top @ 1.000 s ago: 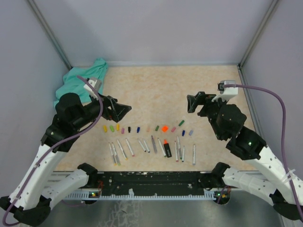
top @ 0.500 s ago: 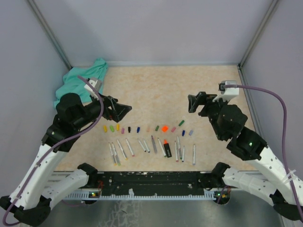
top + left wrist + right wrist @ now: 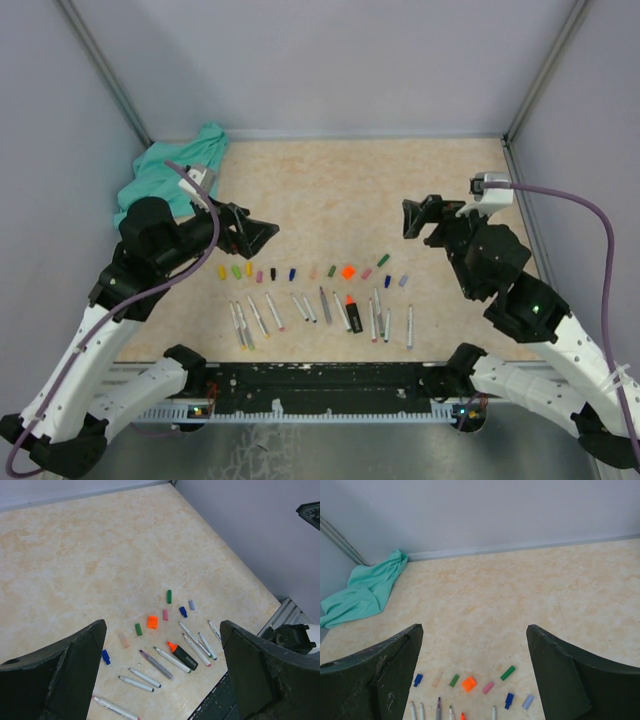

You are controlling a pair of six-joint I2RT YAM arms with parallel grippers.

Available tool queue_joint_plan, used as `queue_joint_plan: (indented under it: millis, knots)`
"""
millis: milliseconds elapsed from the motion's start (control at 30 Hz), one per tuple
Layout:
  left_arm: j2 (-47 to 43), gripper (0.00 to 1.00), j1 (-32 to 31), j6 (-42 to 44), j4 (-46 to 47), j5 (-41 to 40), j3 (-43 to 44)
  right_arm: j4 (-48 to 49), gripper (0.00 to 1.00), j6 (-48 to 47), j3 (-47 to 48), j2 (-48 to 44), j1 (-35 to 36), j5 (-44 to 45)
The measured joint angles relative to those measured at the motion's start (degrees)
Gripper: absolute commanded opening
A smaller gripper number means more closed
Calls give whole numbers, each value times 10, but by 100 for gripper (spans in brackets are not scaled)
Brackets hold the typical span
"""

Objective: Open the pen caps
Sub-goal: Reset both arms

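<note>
From my end both arms hang above the table (image 3: 330,190). The left gripper (image 3: 262,232) is over the left half and the right gripper (image 3: 412,218) over the right. Both sets of jaws are spread wide and hold nothing.

The pen caps (image 3: 292,272) lie in a loose row across the middle of the table, toward its near edge. The pen barrels (image 3: 272,312) form a second row just nearer that edge. The caps look already pulled off, though the barrels are too small for me to rule out one that is capped.

My main worry is crowding. If I send wide jaws down into either row, the outer finger will likely strike a neighbour. These stubby caps should skid or roll easily.

Several barrels lie touching or just beside each other, next to the black-bodied highlighter (image 3: 182,654). Closing on one could drag a second along or flick it off the near edge.

The orange cap (image 3: 468,683) sits between smaller caps, so a pinch there could easily take the wrong one. The green cap (image 3: 508,673) lies tilted, a little beyond the row, and may twist out of a square approach.

The teal cloth (image 3: 160,175) in the far left corner is well apart and should be no trouble unless the left elbow swings wide.
</note>
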Motion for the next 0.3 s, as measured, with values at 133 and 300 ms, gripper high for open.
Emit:
queue_joint_plan:
  millis: [133, 300]
  knots:
    - [0, 99, 0, 0, 0, 1, -1, 0, 85, 0, 0, 0, 0, 2]
    - [0, 99, 0, 0, 0, 2, -6, 0, 85, -1, 0, -3, 0, 5]
